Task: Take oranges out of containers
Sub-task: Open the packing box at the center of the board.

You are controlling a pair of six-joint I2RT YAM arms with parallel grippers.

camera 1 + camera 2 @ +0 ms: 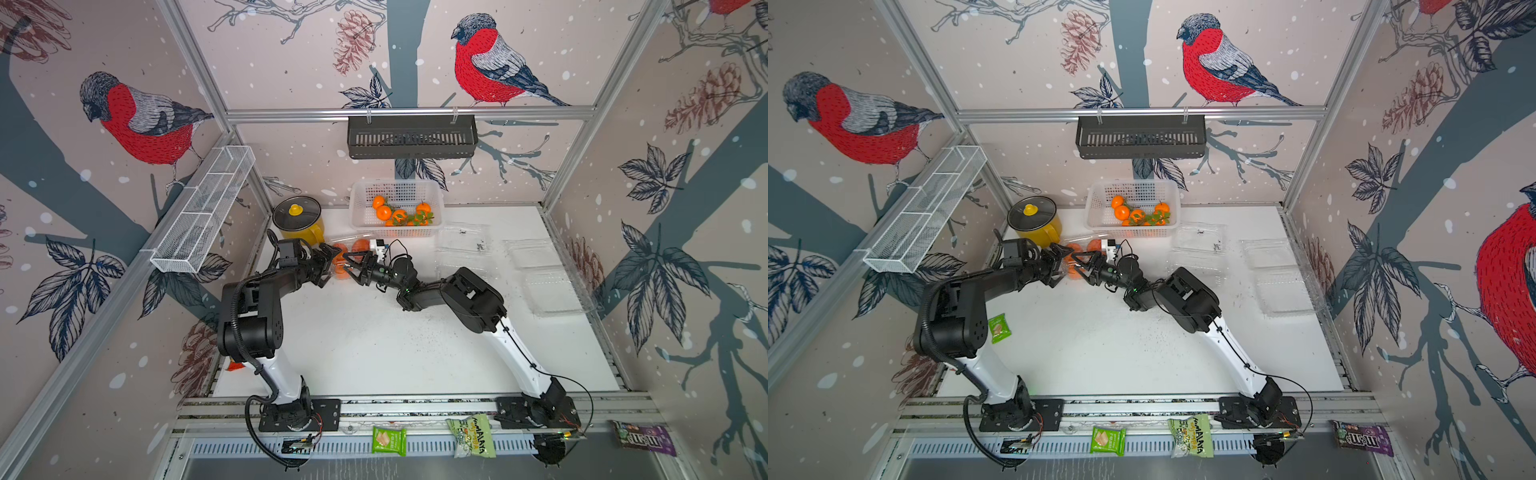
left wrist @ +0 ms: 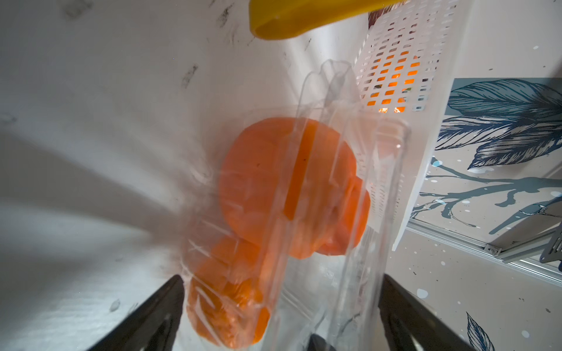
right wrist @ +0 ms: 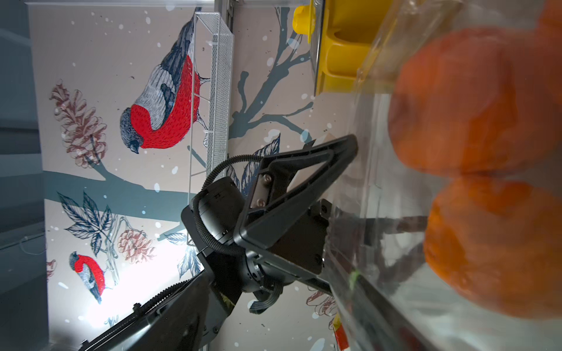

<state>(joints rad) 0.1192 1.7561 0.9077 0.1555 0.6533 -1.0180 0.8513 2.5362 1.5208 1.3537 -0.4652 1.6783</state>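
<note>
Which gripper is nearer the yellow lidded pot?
Left. The left gripper sits close beside the yellow lidded pot, at the clear plastic clamshell holding oranges. The right gripper is on the clamshell's far side from the pot.

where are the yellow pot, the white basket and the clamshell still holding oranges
yellow pot (image 1: 296,210): in a top view, lid knob
white basket (image 1: 399,190): in a top view, back wall
clamshell (image 2: 337,100): left wrist view, clear rim

Oranges (image 1: 383,212) orange, containers (image 1: 552,291) clear, pot (image 1: 308,233) yellow, basket (image 1: 356,195) wht.
</note>
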